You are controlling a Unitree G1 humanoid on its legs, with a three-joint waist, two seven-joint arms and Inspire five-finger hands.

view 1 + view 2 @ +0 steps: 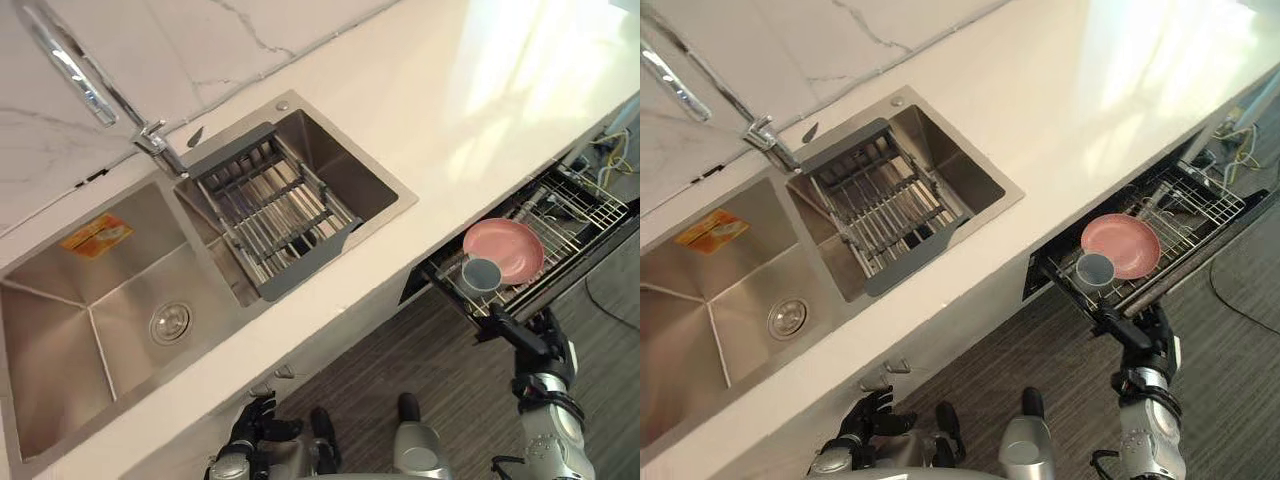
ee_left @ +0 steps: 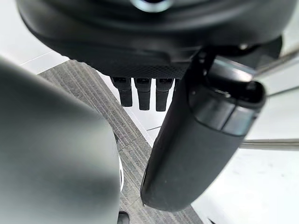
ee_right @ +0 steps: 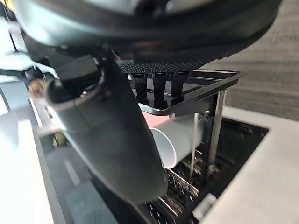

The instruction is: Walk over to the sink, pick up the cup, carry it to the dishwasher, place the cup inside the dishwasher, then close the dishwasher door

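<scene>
Dishwasher rack [image 1: 590,205] with cup [image 1: 481,273], pink plate [image 1: 505,248]

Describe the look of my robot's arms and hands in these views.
The right arm and left arm are silver-grey, rounded casings, the right one dark-ringed at the wrist. The right hand and left hand are black. Each thumb is a thick, glossy dark shell without a white cover; the fingers are blocky and square-tipped, in a row.

One cup [image 1: 481,273], one pink plate [image 1: 505,248], two basins [image 1: 90,330], one drain rack [image 1: 275,215], apparently one faucet [image 1: 75,70].
</scene>
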